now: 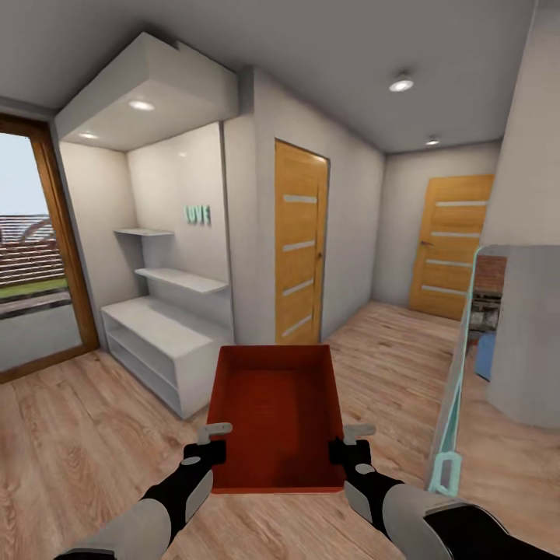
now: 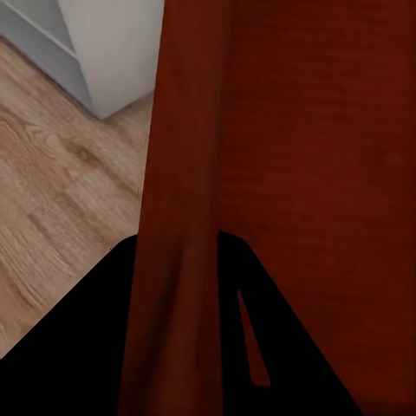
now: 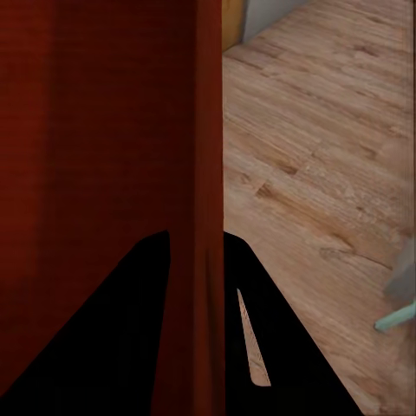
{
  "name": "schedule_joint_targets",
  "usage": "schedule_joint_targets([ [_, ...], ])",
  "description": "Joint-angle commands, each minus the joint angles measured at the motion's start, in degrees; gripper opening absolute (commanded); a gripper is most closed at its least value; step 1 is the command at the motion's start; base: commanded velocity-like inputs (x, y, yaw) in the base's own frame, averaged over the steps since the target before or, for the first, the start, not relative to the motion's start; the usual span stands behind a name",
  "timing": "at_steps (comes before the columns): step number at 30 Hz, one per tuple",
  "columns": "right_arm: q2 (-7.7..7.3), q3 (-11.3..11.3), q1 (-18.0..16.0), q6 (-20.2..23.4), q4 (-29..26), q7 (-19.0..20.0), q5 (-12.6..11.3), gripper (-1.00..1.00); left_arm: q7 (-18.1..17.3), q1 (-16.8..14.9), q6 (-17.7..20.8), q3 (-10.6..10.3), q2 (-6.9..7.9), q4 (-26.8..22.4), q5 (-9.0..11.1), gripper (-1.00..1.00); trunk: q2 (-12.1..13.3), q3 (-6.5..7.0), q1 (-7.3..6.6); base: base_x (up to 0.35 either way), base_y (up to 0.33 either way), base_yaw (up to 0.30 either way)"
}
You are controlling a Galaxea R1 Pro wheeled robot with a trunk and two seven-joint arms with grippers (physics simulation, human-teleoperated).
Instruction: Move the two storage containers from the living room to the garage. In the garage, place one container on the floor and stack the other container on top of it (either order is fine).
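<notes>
Holding a red-orange storage container (image 1: 276, 412) out in front of its trunk, the robot stands on a light wood-plank floor (image 1: 85, 435) in a hallway with pale grey walls. The container is open-topped and empty, carried level above the planks, its long sides running away from the head camera. The left gripper (image 1: 208, 445) clamps the left side wall near the closer end, and the right gripper (image 1: 350, 445) clamps the right side wall opposite it — each with one finger inside the box and one outside.

From the left wrist view, the thin red wall (image 2: 178, 225) runs straight between the two dark fingers (image 2: 78, 347), the jaws closed down to the wall's thickness. The right wrist view shows the same: the wall (image 3: 201, 173) is pinched between black fingers (image 3: 286, 355), with planks beyond it.

Ahead and to the left stands a white shelving unit (image 1: 159, 342) in a recessed niche, two floating shelves above it and small teal letters (image 1: 197, 214) on the wall. An orange-brown door (image 1: 299, 245) with pale horizontal strips sits just right of the niche, and a second like it (image 1: 451, 245) closes the far end of the hallway. At the far left, a wood-framed glass door (image 1: 35, 249) looks outdoors. A pale teal-edged panel (image 1: 451, 420) leans in at the right — beyond it, a glimpse of red brick (image 1: 490, 274).
</notes>
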Motion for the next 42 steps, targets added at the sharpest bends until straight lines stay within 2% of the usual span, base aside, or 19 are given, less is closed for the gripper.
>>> schedule_joint_targets([
  [1, 0.06, -2.3, -0.1, -0.1, -2.9, 0.5, 1.9, -1.00, 0.5, 0.0, -0.1, 0.3, 0.78, 0.1, 0.2, -1.00, 0.0, -0.02, 0.05, 0.321, 0.000, -0.035],
  [42, 0.06, -2.3, -0.1, -0.1, -2.9, 0.5, 1.9, -1.00, 0.5, 0.0, -0.1, 0.3, 0.73, 0.1, 0.2, -1.00, 0.0, -0.02, 0.05, 0.321, 0.000, -0.004],
])
